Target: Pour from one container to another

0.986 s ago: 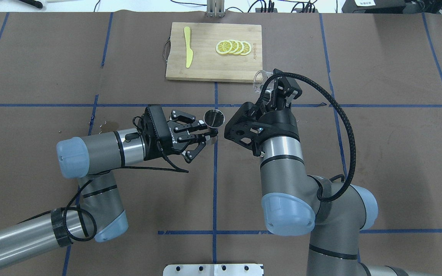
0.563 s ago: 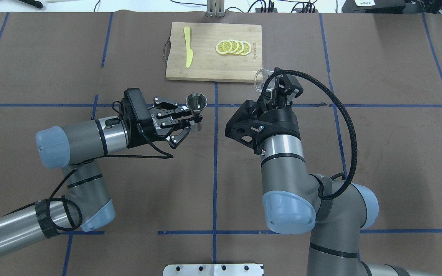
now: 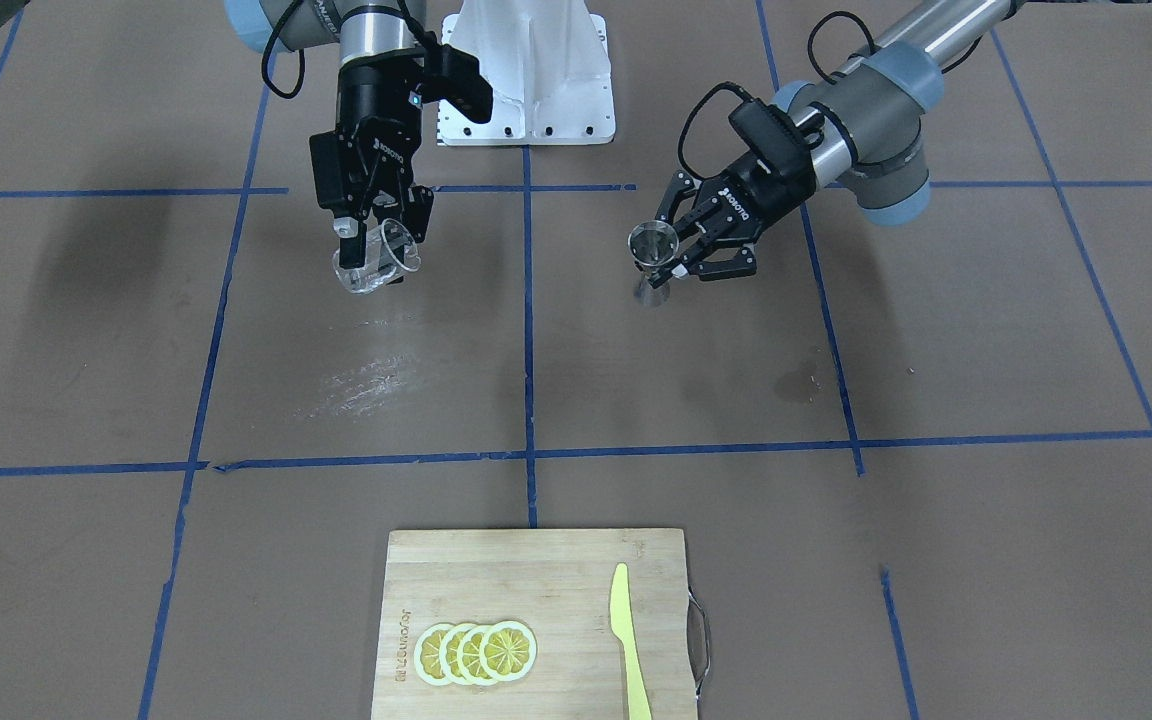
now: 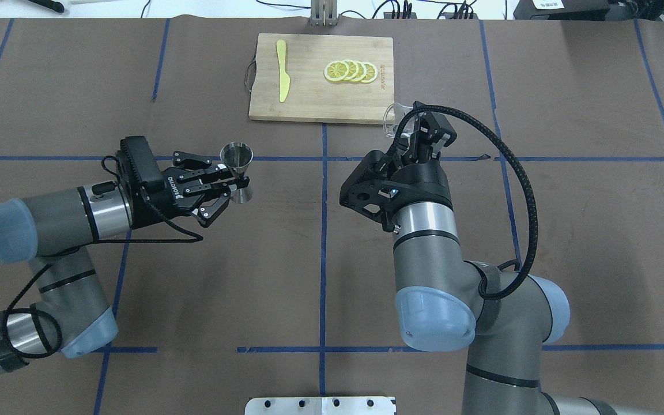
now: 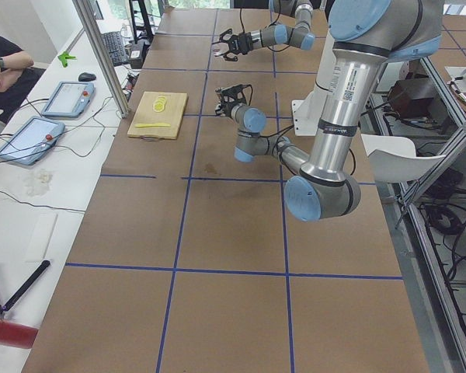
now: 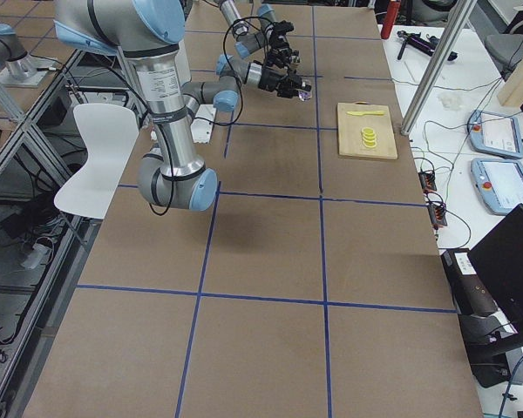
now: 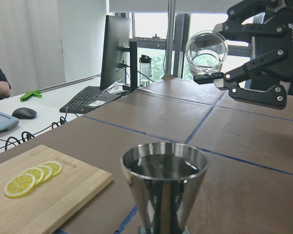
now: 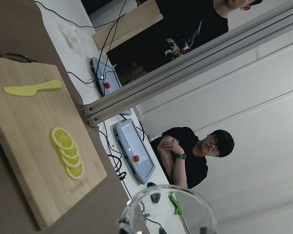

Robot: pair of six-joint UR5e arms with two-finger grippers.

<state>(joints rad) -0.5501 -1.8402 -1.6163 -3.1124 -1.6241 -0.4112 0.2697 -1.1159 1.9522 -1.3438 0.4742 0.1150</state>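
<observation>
Containers aloft and well apart above the worktop: we judge no pour is under way.
Our right end effector grasps the tilted glass; our left end effector is clenched on the waist of the upright jigger, dark liquid seemingly inside. Cutting board, yellow knife and lemon slices lie off the line between them.

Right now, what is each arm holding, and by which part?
Left end effector: the jigger, pinched at its narrow waist. Right end effector: the glass, clamped across its sides.
</observation>
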